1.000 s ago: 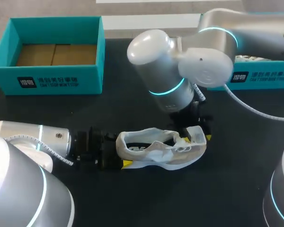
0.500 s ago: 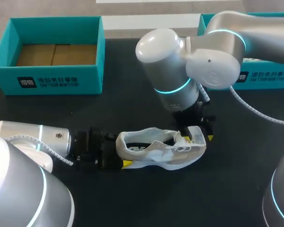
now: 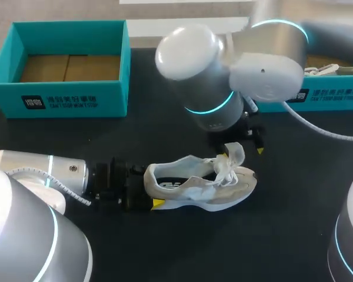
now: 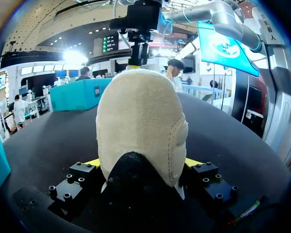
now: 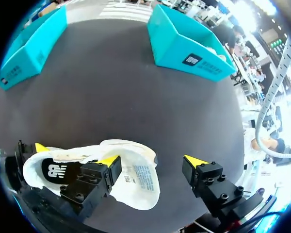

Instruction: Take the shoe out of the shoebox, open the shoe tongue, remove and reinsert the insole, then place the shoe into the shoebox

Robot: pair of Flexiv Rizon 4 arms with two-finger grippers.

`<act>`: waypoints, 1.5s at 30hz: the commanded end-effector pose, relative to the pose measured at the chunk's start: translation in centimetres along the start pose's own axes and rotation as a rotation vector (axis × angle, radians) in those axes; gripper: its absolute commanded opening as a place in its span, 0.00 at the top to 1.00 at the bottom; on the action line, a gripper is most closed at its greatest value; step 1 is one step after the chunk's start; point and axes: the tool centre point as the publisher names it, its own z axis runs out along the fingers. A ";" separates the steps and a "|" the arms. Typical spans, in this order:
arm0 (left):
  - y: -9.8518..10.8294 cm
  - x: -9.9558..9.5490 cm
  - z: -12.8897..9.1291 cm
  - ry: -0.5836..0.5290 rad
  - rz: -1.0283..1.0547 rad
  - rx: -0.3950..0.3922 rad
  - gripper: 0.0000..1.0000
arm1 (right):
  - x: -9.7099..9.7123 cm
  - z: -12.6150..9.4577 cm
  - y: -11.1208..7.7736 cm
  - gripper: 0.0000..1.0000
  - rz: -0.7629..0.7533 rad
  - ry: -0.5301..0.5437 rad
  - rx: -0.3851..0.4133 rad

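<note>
2 grippers, 1 shoe: it stands on its sole on the dark table, out of the box, with its toe toward my right side. My left gripper is clamped on the heel from both sides, with the yellow tips pressed against the padded back. My right gripper hangs just above the forefoot, its fingers spread wide and nothing between them. The tongue is turned up and open beside 1 finger, not pinched.

I judge the shoe light and soft. The upper looks like it would buckle under a squeeze, while the heel seems the stiffest part, so that is the right anchor. The tongue is thin and floppy and may flop back over the opening. The loose laces could snag a fingertip.

The insole shows inside the opening. It is probably thin, bendy foam, best pinched at its rear edge and peeled out slowly while my left side holds the shoe down.

An empty teal shoebox sits at the far left, well apart from the shoe, and a second box at the far right.
</note>
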 end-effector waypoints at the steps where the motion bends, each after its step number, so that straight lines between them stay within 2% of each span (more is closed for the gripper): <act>1: 0.1 0.2 0.1 -0.002 -0.001 -0.003 1.00 | 0.9 -2.8 0.6 0.15 -0.056 -0.037 -0.055; 5: 0.1 0.2 0.1 -0.002 -0.001 -0.003 1.00 | 1.7 -4.8 1.4 0.16 -0.189 -0.017 -0.117; 8: 0.1 0.2 0.1 -0.002 -0.001 -0.003 1.00 | 2.8 -6.2 1.7 0.24 -0.324 0.008 -0.159; 10: 0.1 0.2 0.1 -0.002 -0.001 -0.003 1.00 | 3.5 -7.1 1.8 0.45 -0.422 0.041 -0.183; 14: 0.1 0.2 0.1 -0.002 -0.001 -0.003 1.00 | 5.0 -9.5 1.8 0.58 -0.621 0.132 -0.258; 16: 0.1 0.2 0.1 -0.002 -0.001 -0.003 1.00 | 5.8 -10.4 1.8 0.65 -0.719 0.153 -0.270; 17: 0.1 0.2 0.1 -0.002 -0.001 -0.003 1.00 | 6.2 -10.7 1.8 0.73 -0.764 0.172 -0.280; 19: 0.1 0.2 0.1 -0.002 -0.001 -0.003 1.00 | 7.0 -11.3 1.7 0.95 -0.857 0.202 -0.289; 20: 0.1 0.2 0.1 -0.002 -0.001 -0.003 1.00 | 7.3 -11.5 1.6 1.00 -0.901 0.225 -0.299; 25: 0.1 0.2 0.1 -0.002 -0.001 -0.003 1.00 | 8.7 -12.0 1.0 1.00 -1.081 0.361 -0.303; 29: 0.1 0.2 0.1 -0.002 -0.001 -0.003 1.00 | 9.3 -11.4 0.3 1.00 -1.189 0.409 -0.252; 35: 0.1 0.2 0.1 -0.002 -0.001 -0.003 1.00 | 10.8 -8.3 -0.8 1.00 -1.281 0.404 -0.121; 45: 0.1 0.2 0.1 -0.002 -0.001 -0.003 1.00 | 13.0 -2.8 -2.4 1.00 -1.251 0.507 -0.026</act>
